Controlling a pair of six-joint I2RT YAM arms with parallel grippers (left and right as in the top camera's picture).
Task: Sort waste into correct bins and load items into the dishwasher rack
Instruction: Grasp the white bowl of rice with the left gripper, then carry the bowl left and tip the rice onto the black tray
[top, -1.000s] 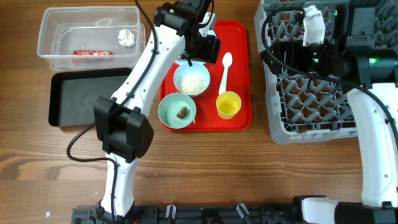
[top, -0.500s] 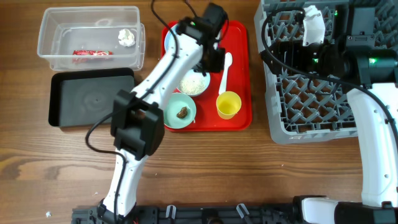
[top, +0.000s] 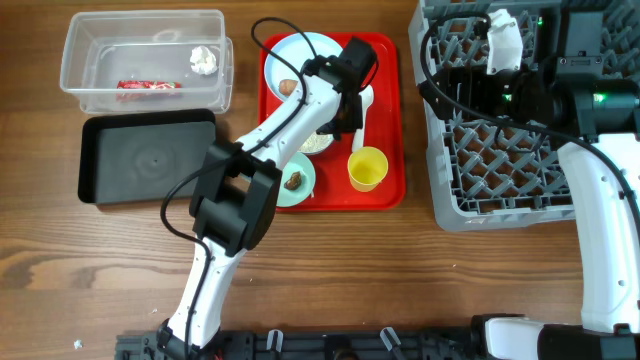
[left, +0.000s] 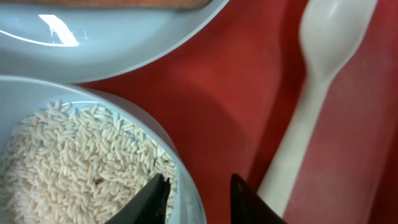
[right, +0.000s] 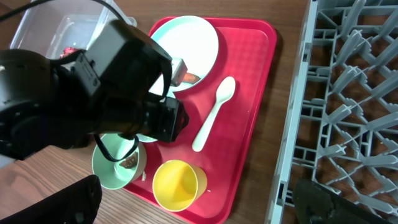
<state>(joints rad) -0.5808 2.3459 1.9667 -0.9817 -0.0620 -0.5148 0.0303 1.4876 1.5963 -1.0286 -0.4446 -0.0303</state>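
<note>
My left gripper (top: 341, 117) (left: 199, 185) is open low over the red tray, its jaws astride the right rim of the small white bowl (left: 74, 155) holding rice-like crumbs. The white spoon (top: 362, 104) (left: 311, 106) lies just to its right. The light blue plate (top: 297, 55) (right: 193, 46) behind carries the orange carrot piece (top: 288, 87). The small light blue bowl (top: 298, 181) (right: 118, 163) holds a brown lump. The yellow cup (top: 368, 168) (right: 179, 185) stands upright. My right gripper (top: 525, 92) (right: 199, 206) is open and empty over the grey rack (top: 500, 165).
The dishes all sit on the flat red tray (top: 388, 190). The clear tub (top: 90, 97) at back left holds the snack wrapper (top: 147, 85) and the tissue (top: 203, 60). The black tray (top: 145, 160) lies in front of it.
My left gripper has come down over the red tray, to the white bowl's right rim beside the spoon. The plate now shows. The right arm is still.
</note>
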